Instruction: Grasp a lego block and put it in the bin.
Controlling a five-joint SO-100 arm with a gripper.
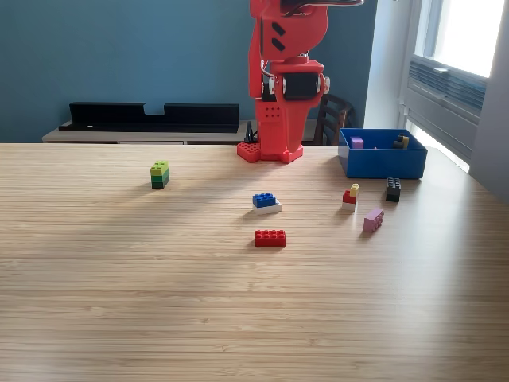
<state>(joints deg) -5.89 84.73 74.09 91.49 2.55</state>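
Six loose lego pieces lie on the wooden table point(119, 302) in the exterior view. We log them from that view's left to right: a green stack point(160, 173) with a lighter top and darker base, standing well apart from the others; a blue block on a white one point(266, 203) near the middle; a flat red block point(270, 237) just in front of it, closer to the camera; a small red, white and yellow cluster point(351, 195); a pink block point(373, 220) lying tilted; and a black block point(393, 189), upright.

The blue bin point(382, 159) sits at the far right of the view, open top upward, just behind the black block. We see at least two pieces inside it: a purple one point(356, 142) near its left wall and a dark-and-yellow one point(400, 142) toward its right wall; their exact shapes are hard to resolve.

The red arm point(280, 79) stands on its base at the far edge of the table, folded upward, to the left of the bin. Its upper part runs out of the top of the frame, and we cannot say where the gripper is or how the jaws stand.

Behind the table, a long black tray point(151, 117) rests on a low shelf against a blue wall. A dark chair back point(332, 118) shows beside the arm, and a window point(465, 32) is at the right.
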